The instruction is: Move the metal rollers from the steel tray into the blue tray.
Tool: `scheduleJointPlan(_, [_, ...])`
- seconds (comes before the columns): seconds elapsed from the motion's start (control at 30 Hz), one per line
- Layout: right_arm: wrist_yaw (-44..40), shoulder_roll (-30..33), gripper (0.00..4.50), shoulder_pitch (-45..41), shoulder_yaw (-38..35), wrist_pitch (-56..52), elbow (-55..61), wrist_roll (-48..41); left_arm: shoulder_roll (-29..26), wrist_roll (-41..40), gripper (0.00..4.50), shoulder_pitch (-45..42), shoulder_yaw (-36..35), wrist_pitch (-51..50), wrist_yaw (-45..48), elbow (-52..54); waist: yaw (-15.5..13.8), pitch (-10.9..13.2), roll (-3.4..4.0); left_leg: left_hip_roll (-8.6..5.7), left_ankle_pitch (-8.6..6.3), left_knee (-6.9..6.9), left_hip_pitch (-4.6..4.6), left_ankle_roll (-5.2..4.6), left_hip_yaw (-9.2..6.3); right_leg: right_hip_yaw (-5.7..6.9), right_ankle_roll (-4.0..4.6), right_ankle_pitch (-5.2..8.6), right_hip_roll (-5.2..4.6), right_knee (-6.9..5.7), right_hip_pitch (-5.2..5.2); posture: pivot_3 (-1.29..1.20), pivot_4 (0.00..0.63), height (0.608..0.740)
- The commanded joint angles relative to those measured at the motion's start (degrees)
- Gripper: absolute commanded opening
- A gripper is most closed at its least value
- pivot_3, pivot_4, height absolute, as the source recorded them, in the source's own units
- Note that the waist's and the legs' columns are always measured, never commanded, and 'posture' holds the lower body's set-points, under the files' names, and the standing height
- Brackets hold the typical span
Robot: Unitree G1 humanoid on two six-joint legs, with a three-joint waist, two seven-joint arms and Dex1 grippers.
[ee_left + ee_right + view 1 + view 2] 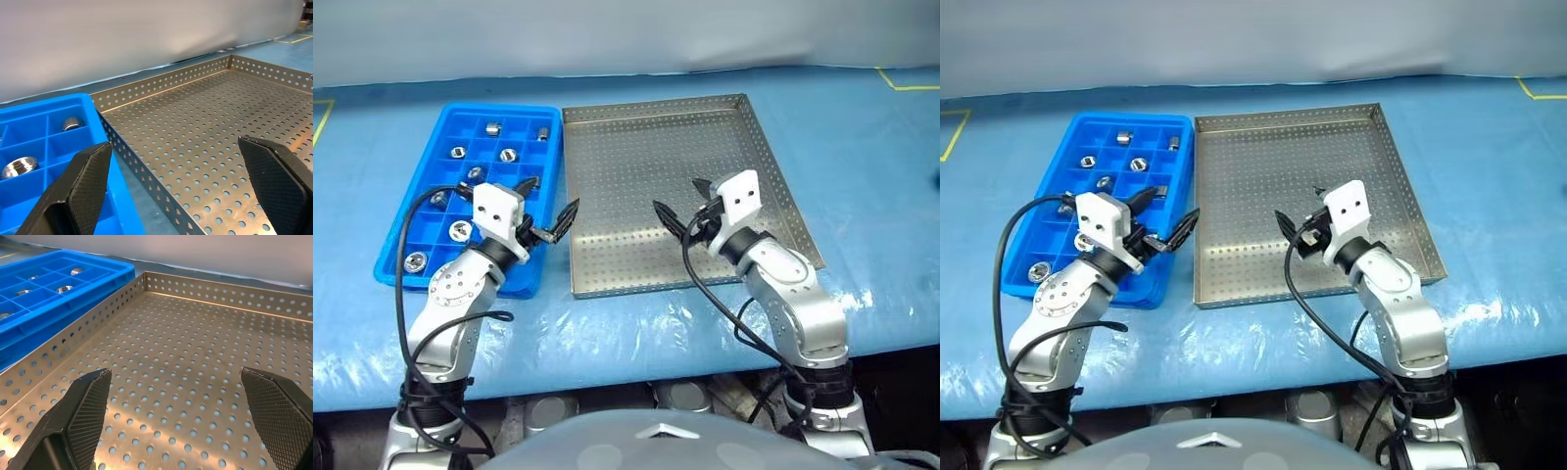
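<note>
Rollers (460, 230) sit in blue tray (403, 262); steel tray (607, 284) bare.
I see left end effector (551, 210) and right end effector (683, 204) both wide, holding nothing.

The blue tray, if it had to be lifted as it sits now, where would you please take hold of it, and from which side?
Grip the blue tray by its raised outer rim on the long side away from the steel tray, coming from the robot's left. Its other long side lies close along the steel tray's wall, and the compartments hold metal rollers, so the rim is probably the only free edge. Keep it level.
</note>
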State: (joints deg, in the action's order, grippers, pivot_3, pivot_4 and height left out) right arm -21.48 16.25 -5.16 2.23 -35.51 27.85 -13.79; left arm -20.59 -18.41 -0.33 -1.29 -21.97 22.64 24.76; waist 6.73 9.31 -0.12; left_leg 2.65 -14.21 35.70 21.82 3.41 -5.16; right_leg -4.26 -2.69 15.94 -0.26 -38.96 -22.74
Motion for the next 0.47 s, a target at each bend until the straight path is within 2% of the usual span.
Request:
scheduleJointPlan(0.03, [0.8,-0.1,4.44,0.4,-1.1,-0.3,3.2,-1.1,-0.3,0.6,4.5,-0.1,-0.1,1.3,0.5,0.7,0.4,0.0,0.0,0.0,0.0,0.04,0.0,0.0,0.01,-0.04,-0.04,0.0,0.0,0.0,0.0,-0.14,0.15,0.74])
scheduleJointPlan(0.47, [1.3,-0.5,4.44,-1.4,0.6,-0.2,1.4,-1.7,-0.1,1.0,4.5,2.5,-1.1,1.4,-0.4,2.4,0.0,0.0,0.0,-0.01,0.0,0.17,-0.01,0.0,0.04,-0.09,-0.18,-0.01,0.0,0.01,0.08,-0.1,0.15,0.74])
